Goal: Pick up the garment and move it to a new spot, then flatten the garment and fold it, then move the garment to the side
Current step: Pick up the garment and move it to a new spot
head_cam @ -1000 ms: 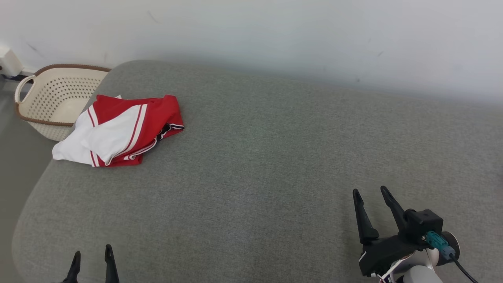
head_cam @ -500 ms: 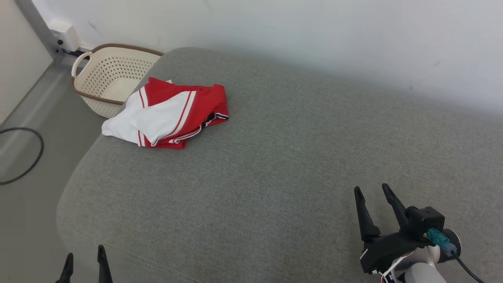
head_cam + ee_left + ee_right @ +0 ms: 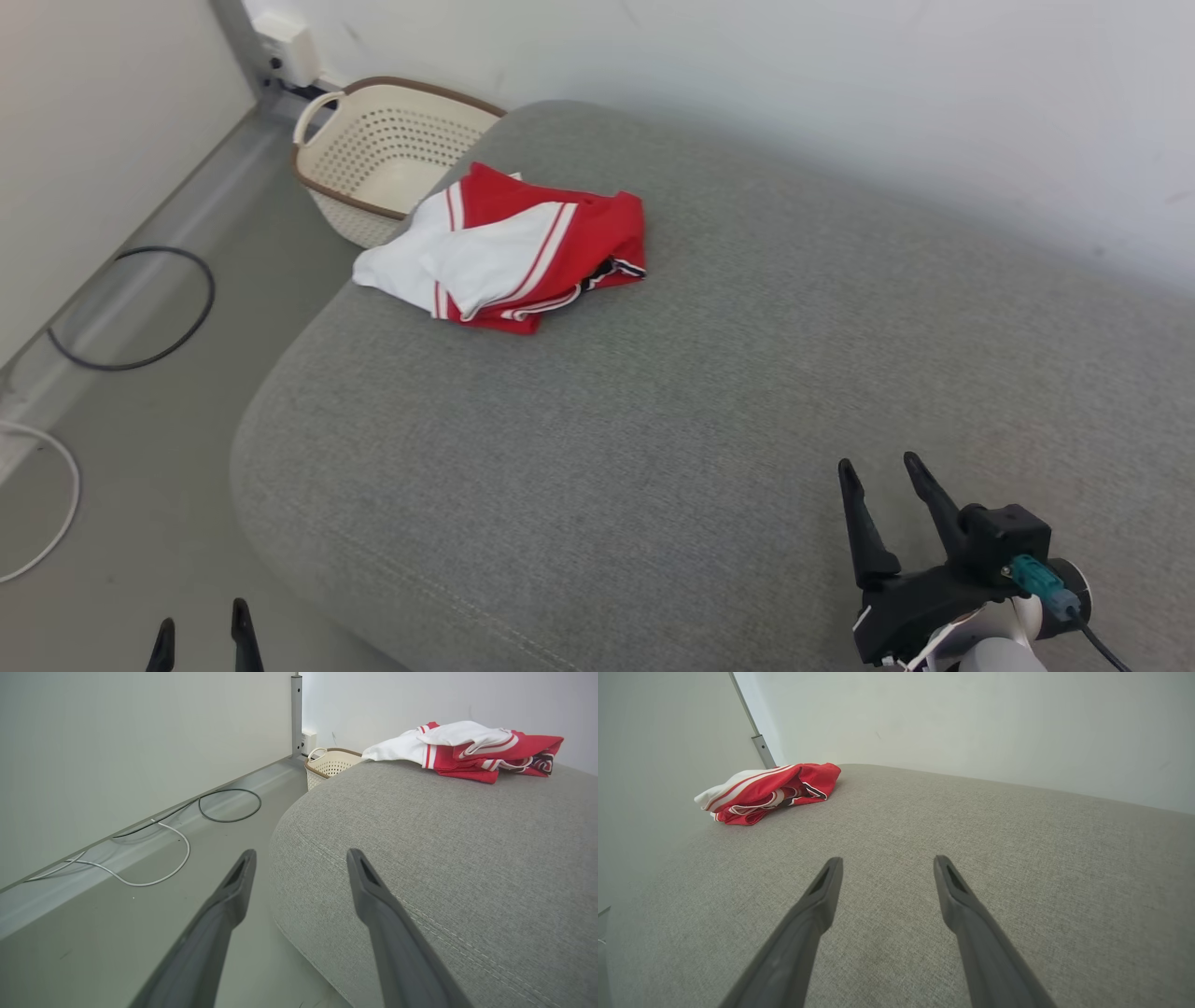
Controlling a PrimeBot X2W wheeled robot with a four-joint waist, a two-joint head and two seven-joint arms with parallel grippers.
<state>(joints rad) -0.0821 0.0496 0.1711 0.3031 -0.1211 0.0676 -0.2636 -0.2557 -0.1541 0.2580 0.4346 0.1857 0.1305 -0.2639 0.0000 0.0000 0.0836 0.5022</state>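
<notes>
1. Left gripper [image 3: 201,642], lower left of head view: fingers spread wide, empty, over floor just off the cushion [image 3: 709,373] edge.
2. Right gripper [image 3: 878,467], lower right: also wide, empty, above bare cushion.
3. Garment [image 3: 509,247], upper left of centre: crumpled at the cushion's far corner beside the basket [image 3: 347,213], well apart from both grippers.
4. Long axis runs roughly left-right across the frame. White end points left, red end right.
5. Judged: step 1, pick-up not begun. Next calls for a long reach up-left and a pinch on a raised fold.
</notes>
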